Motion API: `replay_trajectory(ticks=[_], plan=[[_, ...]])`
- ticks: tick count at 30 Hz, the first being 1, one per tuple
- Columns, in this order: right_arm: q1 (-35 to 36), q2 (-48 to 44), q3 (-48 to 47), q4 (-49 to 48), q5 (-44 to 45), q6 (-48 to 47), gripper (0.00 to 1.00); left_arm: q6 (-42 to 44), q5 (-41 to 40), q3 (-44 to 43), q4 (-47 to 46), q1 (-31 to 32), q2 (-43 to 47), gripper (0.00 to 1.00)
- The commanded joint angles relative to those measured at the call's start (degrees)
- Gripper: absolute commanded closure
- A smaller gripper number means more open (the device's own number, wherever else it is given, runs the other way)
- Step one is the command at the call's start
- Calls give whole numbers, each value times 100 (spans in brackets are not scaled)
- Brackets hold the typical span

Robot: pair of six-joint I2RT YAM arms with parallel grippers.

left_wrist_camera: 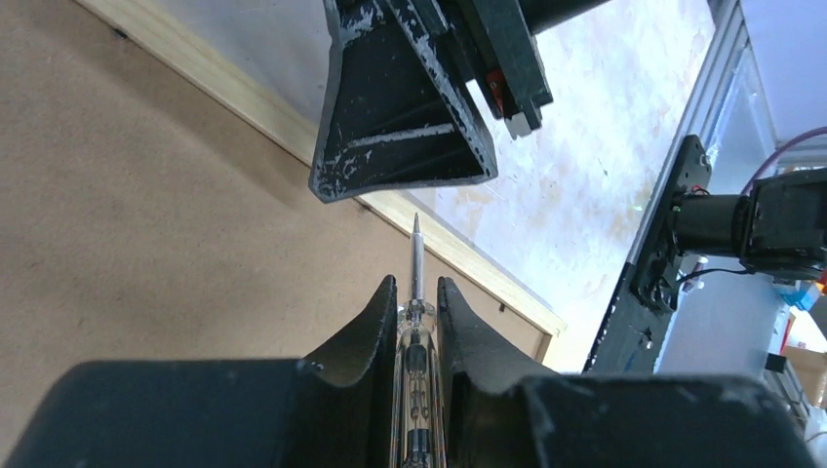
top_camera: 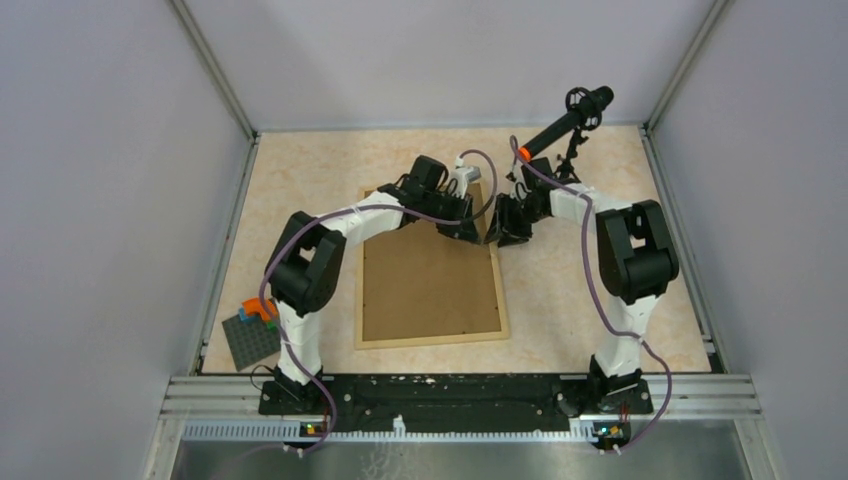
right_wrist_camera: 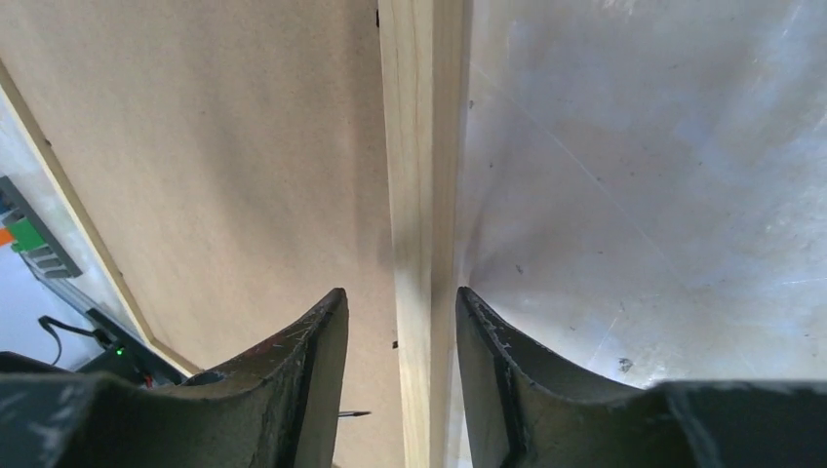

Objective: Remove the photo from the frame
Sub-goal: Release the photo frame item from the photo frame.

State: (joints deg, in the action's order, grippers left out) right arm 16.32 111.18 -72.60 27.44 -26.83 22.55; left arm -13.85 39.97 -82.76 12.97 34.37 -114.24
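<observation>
The frame [top_camera: 432, 339] lies face down in the middle of the top view, its brown backing board [top_camera: 430, 280] up. The photo is hidden, presumably beneath that board, so the back has to be opened first. At the frame's upper right, the right gripper [right_wrist_camera: 400, 292] straddles the wooden side rail with its jaws spread and not pinching it, probably to steady the frame. Just left of it, the left gripper [left_wrist_camera: 417, 285] is clamped on a small screwdriver [left_wrist_camera: 417, 331], tip pointing out, likely for prying the retaining tabs. The beige marbled table [top_camera: 570, 290] is walled in pale grey [top_camera: 100, 200]. A studded grey baseplate [top_camera: 250, 343] sits at lower left.
</observation>
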Motion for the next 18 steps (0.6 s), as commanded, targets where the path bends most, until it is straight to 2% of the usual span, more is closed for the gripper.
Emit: replay_trajectory(ticks=[1,7,12,18], plan=[[46,-248,-192,-33,195,-332,56,204,428,228,-32,-271,544,100],[571,-565,-61,349,1030,-588,54,5,800,896,-191,-811,944,100],[924,-644,79,434,1642,-524,54,153,690,1164,-40,-1079,1167,100],[1094,-431,11,563,2160,-365,59,85,584,1300,-64,-1176,1228,100]])
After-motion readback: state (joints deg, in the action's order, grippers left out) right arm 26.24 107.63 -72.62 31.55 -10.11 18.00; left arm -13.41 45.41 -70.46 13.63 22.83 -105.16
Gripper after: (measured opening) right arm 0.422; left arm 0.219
